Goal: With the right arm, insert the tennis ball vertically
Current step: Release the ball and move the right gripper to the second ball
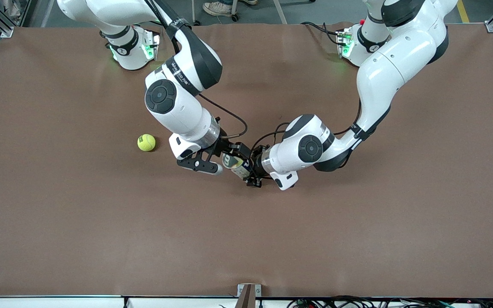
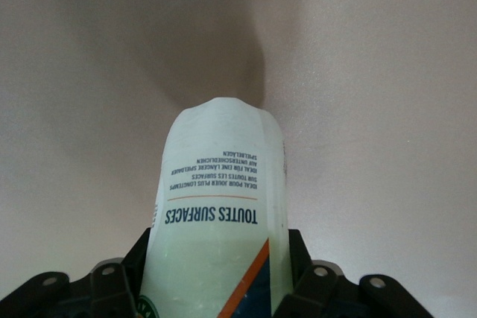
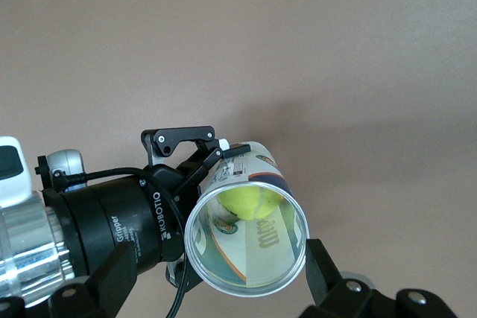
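Observation:
A clear tennis ball can (image 1: 238, 166) with a printed label is held over the middle of the table, tilted, its open mouth toward the right arm's end. My left gripper (image 1: 250, 173) is shut on the can's body, which fills the left wrist view (image 2: 216, 206) between the fingers of that gripper (image 2: 218, 262). In the right wrist view a yellow tennis ball (image 3: 250, 200) lies deep inside the can (image 3: 246, 236). My right gripper (image 3: 218, 266) is open and empty, its fingers on either side of the can's mouth; it also shows in the front view (image 1: 233, 152).
A second yellow tennis ball (image 1: 146, 142) lies on the brown table (image 1: 357, 214), beside the right arm's wrist toward the right arm's end. The left gripper's black body and cable (image 3: 112, 221) sit close beside the can.

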### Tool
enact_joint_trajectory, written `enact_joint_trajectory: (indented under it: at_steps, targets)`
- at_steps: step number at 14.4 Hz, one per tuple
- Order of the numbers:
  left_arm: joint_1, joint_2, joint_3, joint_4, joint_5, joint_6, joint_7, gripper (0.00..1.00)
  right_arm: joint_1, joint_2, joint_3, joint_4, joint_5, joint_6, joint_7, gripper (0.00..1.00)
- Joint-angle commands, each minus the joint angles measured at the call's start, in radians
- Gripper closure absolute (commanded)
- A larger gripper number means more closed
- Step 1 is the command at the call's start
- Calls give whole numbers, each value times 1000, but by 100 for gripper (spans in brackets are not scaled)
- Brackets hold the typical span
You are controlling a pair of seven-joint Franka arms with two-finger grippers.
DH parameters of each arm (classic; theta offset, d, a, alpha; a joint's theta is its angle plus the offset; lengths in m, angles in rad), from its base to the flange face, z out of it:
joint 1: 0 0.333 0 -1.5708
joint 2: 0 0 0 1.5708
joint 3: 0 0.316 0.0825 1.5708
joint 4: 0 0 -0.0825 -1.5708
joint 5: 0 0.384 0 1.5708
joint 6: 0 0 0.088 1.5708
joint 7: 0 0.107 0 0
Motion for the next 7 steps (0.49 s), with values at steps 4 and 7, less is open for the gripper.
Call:
enact_joint_trajectory:
  at_steps: [4, 7]
  targets:
    - [-9, 7, -1, 18, -21, 6, 35, 25, -63, -27, -22, 12, -12, -101, -116, 0]
    - [-10, 6, -1, 18, -20, 6, 36, 20, -198, -67, -22, 3, -18, -287, -353, 0]
